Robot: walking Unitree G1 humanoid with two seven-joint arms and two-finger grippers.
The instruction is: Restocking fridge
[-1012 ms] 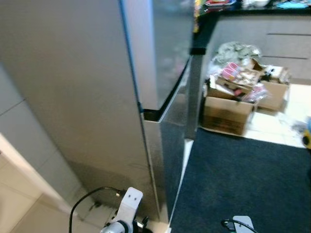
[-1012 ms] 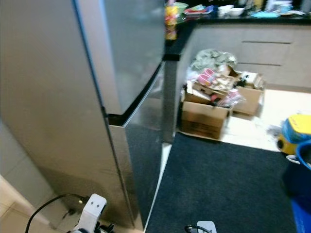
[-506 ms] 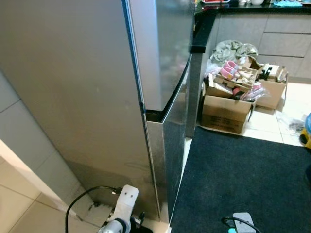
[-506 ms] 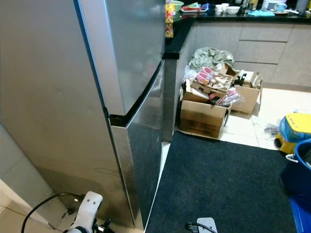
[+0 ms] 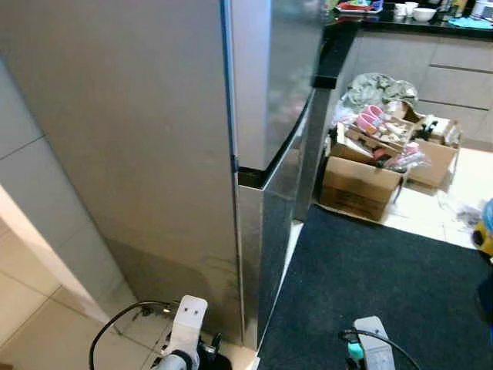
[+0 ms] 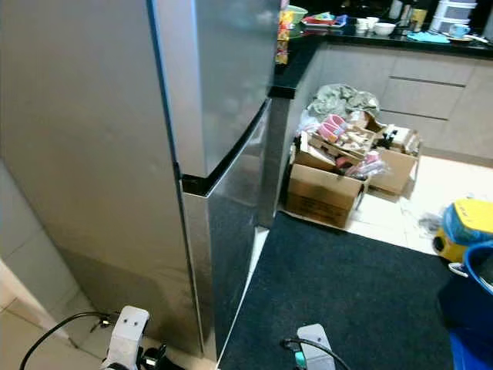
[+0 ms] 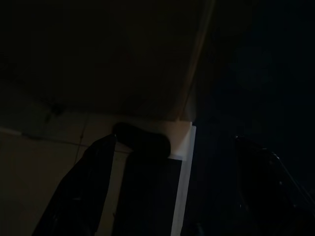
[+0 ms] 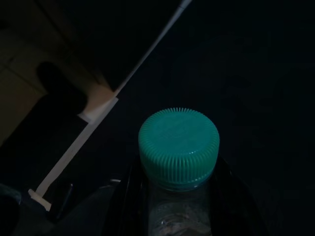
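A tall steel fridge (image 5: 154, 116) stands before me with both doors shut; its upper door (image 5: 269, 77) meets the lower door (image 5: 273, 231) at a dark seam. My right gripper (image 8: 178, 194) hangs low over the dark mat, shut on a clear bottle with a green ribbed cap (image 8: 178, 145). That cap shows as a green spot (image 5: 353, 351) by my right wrist (image 5: 371, 333). My left gripper (image 7: 172, 147) hangs open near the fridge's bottom corner, with nothing between its black fingers (image 7: 81, 191). The left arm (image 5: 185, 324) is low by the fridge's side.
A dark mat (image 5: 385, 285) covers the floor before the fridge. Open cardboard boxes (image 5: 362, 181) full of items sit at the mat's far edge beside the grey cabinets (image 5: 454, 69). A dark counter (image 6: 370, 35) carries bowls and cups. A yellow and blue object (image 6: 462, 227) stands right.
The whole picture has shifted, so the camera has moved and the fridge edge now sits further right. My right wrist shows higher, with the green cap visible.
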